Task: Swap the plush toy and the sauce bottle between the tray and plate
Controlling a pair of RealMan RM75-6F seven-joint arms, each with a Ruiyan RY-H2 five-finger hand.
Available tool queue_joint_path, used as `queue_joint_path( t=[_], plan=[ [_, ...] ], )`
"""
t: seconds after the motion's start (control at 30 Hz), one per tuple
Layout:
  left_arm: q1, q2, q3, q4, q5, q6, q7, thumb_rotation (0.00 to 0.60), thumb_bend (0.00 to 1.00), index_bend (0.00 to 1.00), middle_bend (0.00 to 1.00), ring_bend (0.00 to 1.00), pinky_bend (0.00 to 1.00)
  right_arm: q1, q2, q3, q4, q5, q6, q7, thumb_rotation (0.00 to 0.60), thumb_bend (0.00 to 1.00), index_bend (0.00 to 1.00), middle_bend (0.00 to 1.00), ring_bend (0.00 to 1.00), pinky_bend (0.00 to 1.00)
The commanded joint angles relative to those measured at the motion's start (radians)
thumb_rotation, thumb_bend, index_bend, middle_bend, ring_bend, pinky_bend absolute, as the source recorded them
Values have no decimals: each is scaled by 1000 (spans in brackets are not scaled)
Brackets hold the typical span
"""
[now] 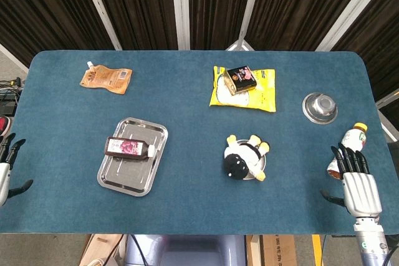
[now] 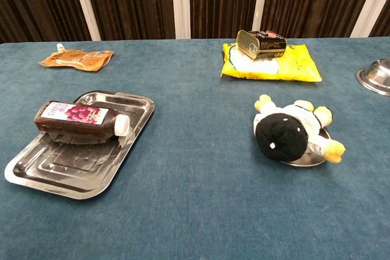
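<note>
A dark sauce bottle with a pink label and white cap lies on its side in the steel tray, left of centre. The black-and-white plush toy lies on a small steel plate, mostly hiding it. My left hand sits at the table's left edge, fingers apart and holding nothing. Near the right front corner, my right hand is spread and empty. Neither hand appears in the chest view.
An orange pouch lies at the back left. A tin rests on a yellow packet at the back centre. A steel bowl and a small bottle are at the right.
</note>
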Motion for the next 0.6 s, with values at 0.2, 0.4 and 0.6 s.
queue_joint_path(
  t=[0.2,0.4,0.6],
  plan=[
    [18,1,6,-16,30,29,3,600,177,149,27,0,123,1,4,-16,-22,-12,-10,-21,600,21,0,0,0,0],
    [16,8,3,-15,29,16,-15,600,177,148,27,0,123,-3,14,-19,-41,-20,-6,2,600,22,0,0,0,0],
    [19,1,-5,-15,22,18,-2,600,177,148,27,0,123,10,18,-25,-32,-14,-44,30,600,22,0,0,0,0]
  ],
)
